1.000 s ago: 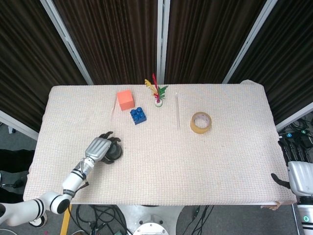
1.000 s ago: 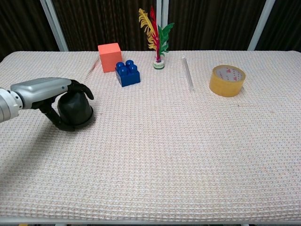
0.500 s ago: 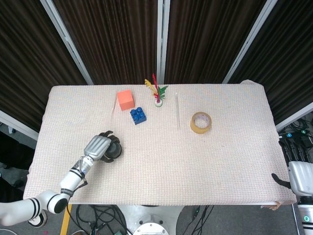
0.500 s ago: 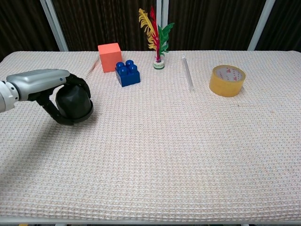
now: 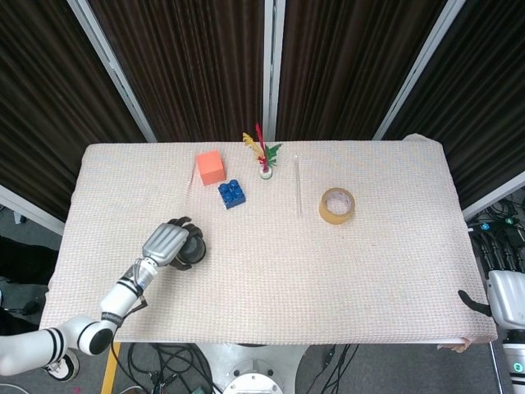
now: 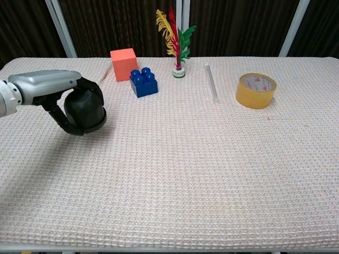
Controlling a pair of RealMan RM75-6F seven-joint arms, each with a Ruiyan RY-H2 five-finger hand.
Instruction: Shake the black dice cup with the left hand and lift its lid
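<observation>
The black dice cup (image 6: 85, 112) sits at the near left of the cloth-covered table (image 6: 212, 169), wrapped by the left hand (image 6: 58, 95), whose fingers curl around its dome from above and behind; in the chest view the cup seems to hang just clear of the cloth, with a shadow under it, though whether its base touches cannot be told for sure. I judge the shaking step to be in hand, the lid not yet taken off. The next move calls for a firm hold while the cup is swung, then a set-down and a lift of the upper part alone. Farther back stand a blue brick (image 6: 143, 82) and an orange cube (image 6: 123, 64), near enough to be struck by a wide swing towards the far side. A feathered shuttlecock (image 6: 177, 47) stands further right, then a thin clear rod (image 6: 211, 82) and a roll of yellow tape (image 6: 256, 90), all well apart from the cup. The right hand (image 5: 502, 300) rests off the table's near right corner; how its fingers lie cannot be told.
</observation>
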